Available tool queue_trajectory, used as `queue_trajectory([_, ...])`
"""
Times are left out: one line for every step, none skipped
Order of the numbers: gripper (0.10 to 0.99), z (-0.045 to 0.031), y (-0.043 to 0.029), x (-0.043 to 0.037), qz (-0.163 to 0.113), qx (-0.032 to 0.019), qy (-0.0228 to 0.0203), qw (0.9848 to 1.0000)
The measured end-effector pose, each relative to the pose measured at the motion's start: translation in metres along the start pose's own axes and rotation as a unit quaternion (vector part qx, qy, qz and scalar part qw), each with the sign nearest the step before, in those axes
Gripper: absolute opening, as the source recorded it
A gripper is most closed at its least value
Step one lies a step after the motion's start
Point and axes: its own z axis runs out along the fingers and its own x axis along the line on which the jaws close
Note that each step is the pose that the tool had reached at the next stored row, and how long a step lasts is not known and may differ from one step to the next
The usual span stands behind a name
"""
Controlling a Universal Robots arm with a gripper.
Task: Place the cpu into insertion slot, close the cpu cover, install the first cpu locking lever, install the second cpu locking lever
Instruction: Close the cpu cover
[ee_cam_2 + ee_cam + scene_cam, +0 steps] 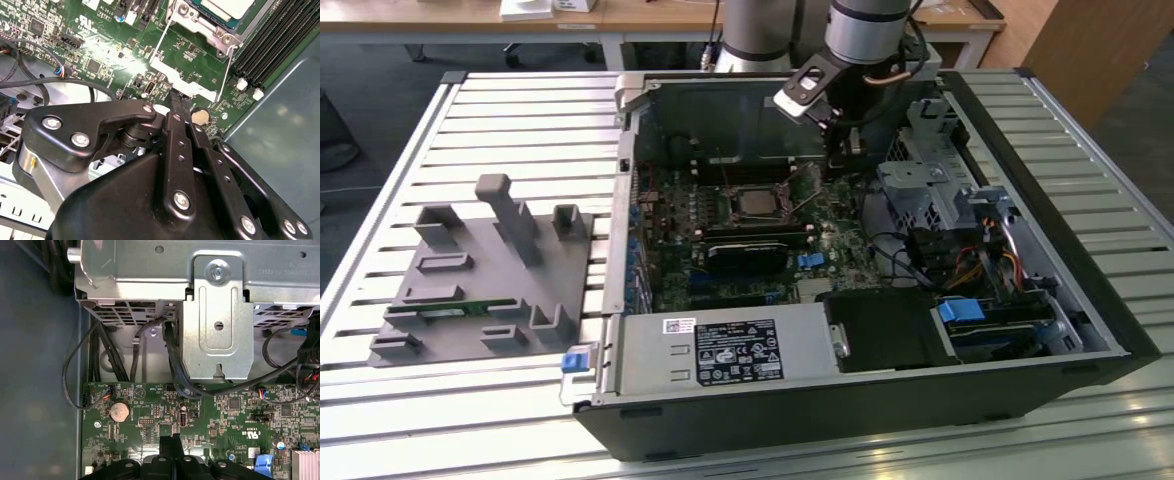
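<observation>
Nearest in the exterior view, the open computer case (854, 400) lies on the slatted desk (480, 110), with a grey fixture (494, 270) to the exterior view's left of it. Deeper in, the cpu (754, 203) sits flat in its socket on the motherboard (670, 285). Beyond it the arm (867, 30) reaches down into the case. In the second wrist view the gripper (176, 100) has its fingers (175, 127) pressed together, holding nothing. The tips are just beside the free edge of the cpu cover (185, 80), which stands tilted up off the socket.
</observation>
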Motion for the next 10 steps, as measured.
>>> queue_trajectory([0.106,0.0000,-0.0009,0.0000,0.000,0.0000,0.0000,1.0000])
queue_trajectory([0.106,0.0000,-0.0020,0.0000,0.000,0.0000,0.0000,1.0000])
queue_trajectory([0.106,0.0000,-0.0029,-0.0001,0.000,0.0000,0.0000,1.0000])
queue_trajectory([0.106,0.0000,-0.0035,-0.0001,0.000,0.0000,0.0000,1.0000])
queue_trajectory([0.106,0.0000,-0.0040,-0.0001,0.000,0.0000,0.0000,1.0000])
queue_trajectory([0.106,0.0000,-0.0045,-0.0001,0.000,0.0000,0.0000,1.0000])
queue_trajectory([0.106,0.0000,-0.0050,-0.0001,0.000,0.0000,0.0000,1.0000])
queue_trajectory([0.106,0.0001,-0.0055,-0.0001,0.000,0.0000,0.0000,1.0000])
queue_trajectory([0.106,0.0001,-0.0060,-0.0001,0.000,0.0000,0.0000,1.0000])
queue_trajectory([0.106,0.0001,-0.0066,-0.0001,0.000,0.0000,0.0000,1.0000])
